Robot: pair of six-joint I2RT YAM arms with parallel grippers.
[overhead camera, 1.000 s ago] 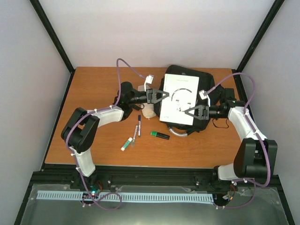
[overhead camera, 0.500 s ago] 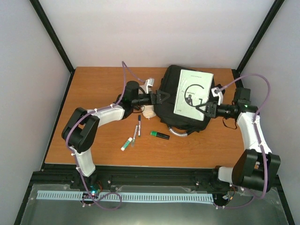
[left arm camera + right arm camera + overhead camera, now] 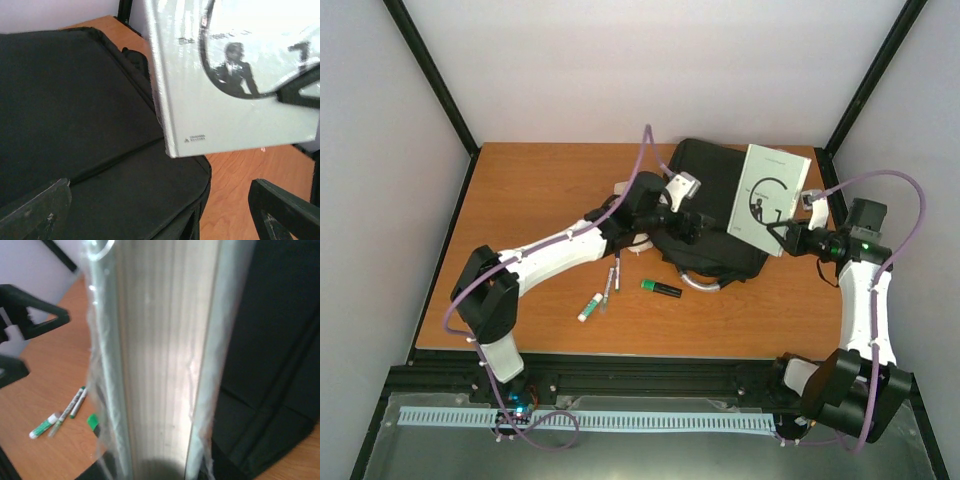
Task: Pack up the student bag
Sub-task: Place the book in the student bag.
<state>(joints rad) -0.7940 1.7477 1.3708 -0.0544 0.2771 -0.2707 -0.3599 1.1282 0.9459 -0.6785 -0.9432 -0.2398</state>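
Wooden table (image 3: 520,200) bears the bag (image 3: 708,176), directly below the spread left gripper (image 3: 688,225). Beside it, the right gripper (image 3: 790,232) pinches a book (image 3: 775,195), tilted up. Loading the book seems underway; next, the bag probably needs opening.

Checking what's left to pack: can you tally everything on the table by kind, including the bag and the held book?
Black backpack: 1
White book, held in the right gripper: 1
Slim pens: 2
Green marker: 1
White tube with green end: 1
Pale item, half hidden, kind unclear: 1
Total: 7
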